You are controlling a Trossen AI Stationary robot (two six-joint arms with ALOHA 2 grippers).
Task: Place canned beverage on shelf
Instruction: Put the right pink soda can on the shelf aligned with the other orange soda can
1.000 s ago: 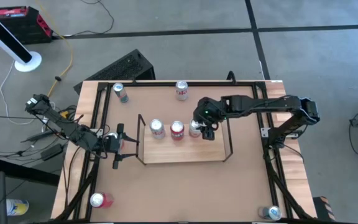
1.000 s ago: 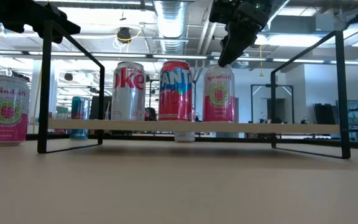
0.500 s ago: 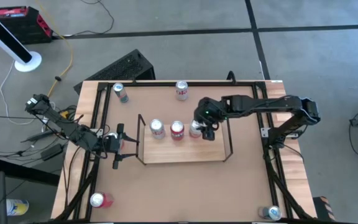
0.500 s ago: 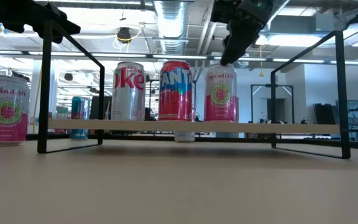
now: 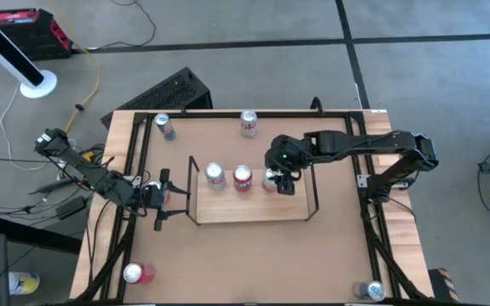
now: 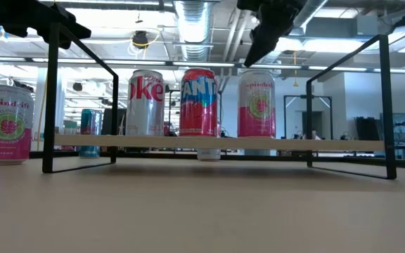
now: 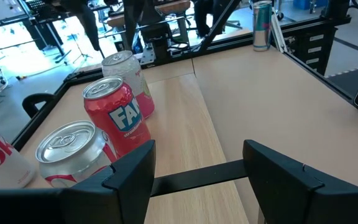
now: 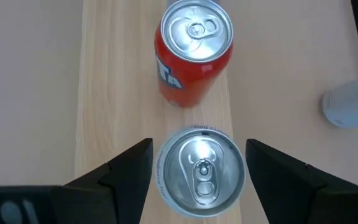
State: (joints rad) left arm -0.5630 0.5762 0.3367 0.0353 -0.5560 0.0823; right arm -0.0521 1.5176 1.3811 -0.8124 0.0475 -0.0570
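Observation:
The shelf (image 5: 249, 206), a light-wood board with black wire ends, stands mid-table. Three cans stand upright on it in a row: a silver-and-red cola can (image 6: 145, 102), a red Fanta can (image 6: 198, 102) and a pink can (image 6: 256, 104). My right gripper (image 8: 199, 168) hangs open just above the pink can (image 8: 199, 173), one finger on either side of its top and apart from it. My left gripper (image 5: 170, 201) waits open at the shelf's left end, the wire bar (image 7: 197, 176) between its fingers, untouched.
Loose cans stand off the shelf: a pink one (image 5: 133, 273) near left, a teal one (image 5: 164, 126) far left, a red-and-white one (image 5: 247, 123) far middle, and one (image 5: 368, 291) at the near right corner. The board's right part (image 5: 296, 206) is bare.
My right gripper has risen from the pink can's top, with no visible change in the gap between its fingers. The pink can now stands a little farther toward the table's right on the board, upright, clear of the fingers.

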